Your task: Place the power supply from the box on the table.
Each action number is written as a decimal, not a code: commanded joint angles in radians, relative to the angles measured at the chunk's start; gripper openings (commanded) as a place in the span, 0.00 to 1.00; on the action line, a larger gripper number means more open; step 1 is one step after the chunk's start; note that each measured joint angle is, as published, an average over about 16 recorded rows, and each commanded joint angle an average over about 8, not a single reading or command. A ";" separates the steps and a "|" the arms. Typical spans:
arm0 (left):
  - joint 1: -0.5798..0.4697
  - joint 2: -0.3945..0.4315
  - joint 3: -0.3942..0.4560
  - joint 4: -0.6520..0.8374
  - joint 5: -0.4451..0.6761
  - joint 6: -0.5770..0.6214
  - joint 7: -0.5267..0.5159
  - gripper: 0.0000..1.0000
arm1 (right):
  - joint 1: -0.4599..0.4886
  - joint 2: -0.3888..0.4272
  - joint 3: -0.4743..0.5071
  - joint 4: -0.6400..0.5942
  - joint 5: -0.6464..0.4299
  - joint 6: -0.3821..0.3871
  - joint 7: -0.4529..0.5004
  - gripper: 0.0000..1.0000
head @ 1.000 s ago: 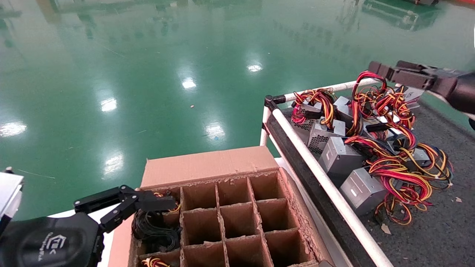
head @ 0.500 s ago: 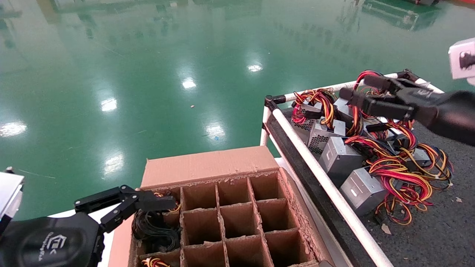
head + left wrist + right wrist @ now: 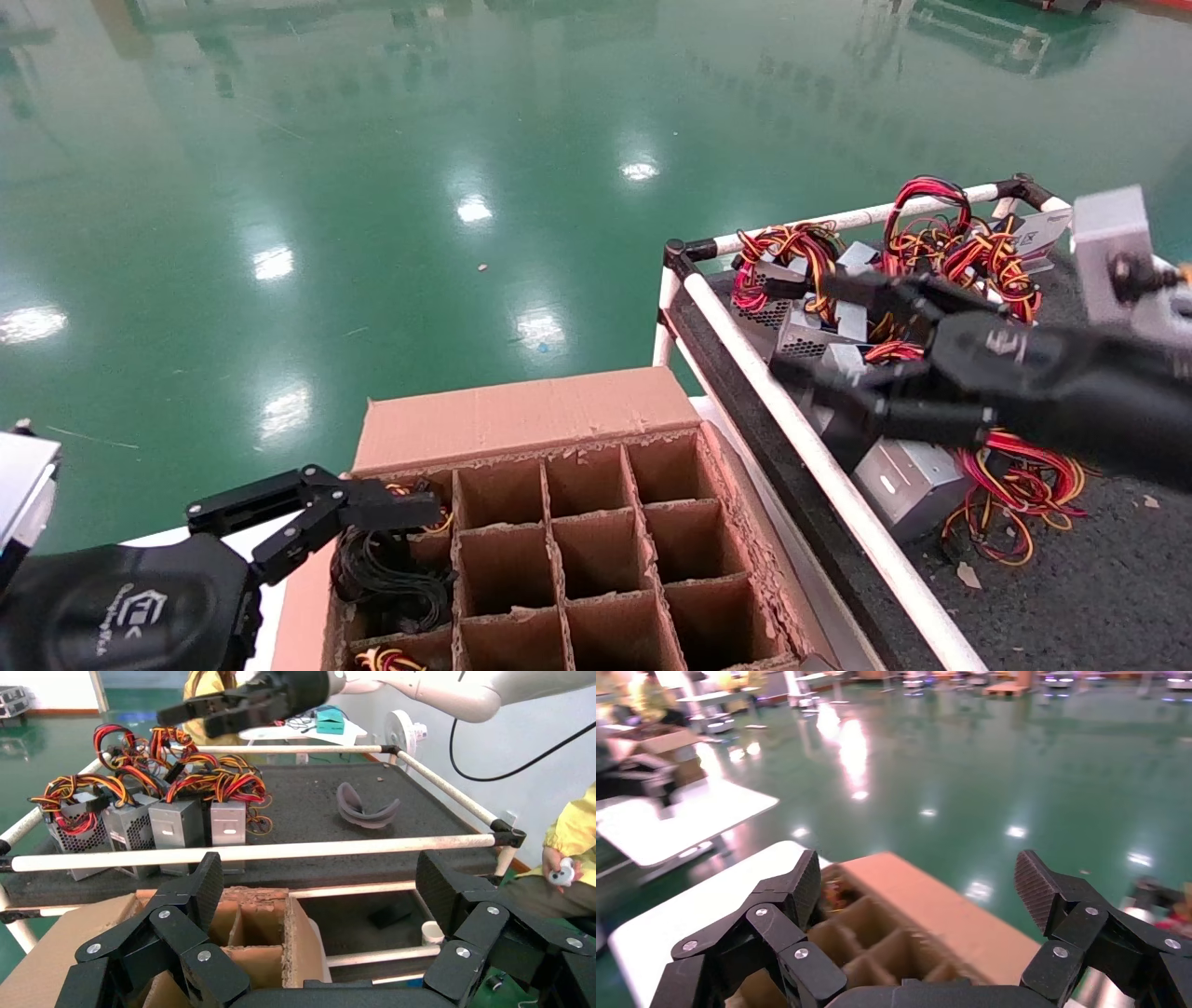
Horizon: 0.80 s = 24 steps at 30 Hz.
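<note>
The box (image 3: 521,415) is a brown carton with grid cells at the bottom centre. Red and yellow wires of a power supply (image 3: 384,660) poke from a cell in its left column; its body is hidden. More wires (image 3: 414,491) show in the far-left cell. My left gripper (image 3: 321,522) hangs open and empty over that left column. My right gripper (image 3: 803,326) is open and empty, above the pile of power supplies on the table. The right wrist view looks down onto the box (image 3: 926,906) between open fingers (image 3: 800,885).
Several silver power supplies (image 3: 908,475) with red-yellow wires lie piled on the table by the white rail (image 3: 810,457). A black cable coil (image 3: 386,568) fills one left cell. A grey curved piece (image 3: 365,808) lies on the table. Green floor surrounds; a person in yellow (image 3: 576,839) sits nearby.
My right arm has swung from the table's far right corner down and left over the pile toward the box, still open. The left arm has not moved.
</note>
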 commanded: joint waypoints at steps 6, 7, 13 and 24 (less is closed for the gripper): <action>0.000 0.000 0.000 0.000 0.000 0.000 0.000 1.00 | -0.098 0.024 0.011 0.144 0.061 -0.048 -0.007 1.00; 0.000 0.000 0.000 0.000 0.000 0.000 0.000 1.00 | -0.112 0.027 0.013 0.164 0.070 -0.055 -0.008 1.00; 0.000 0.000 0.000 0.000 0.000 0.000 0.000 1.00 | -0.194 0.047 0.023 0.284 0.121 -0.095 -0.014 1.00; 0.000 0.000 0.001 0.000 -0.001 -0.001 0.000 1.00 | -0.259 0.062 0.031 0.379 0.163 -0.127 -0.019 1.00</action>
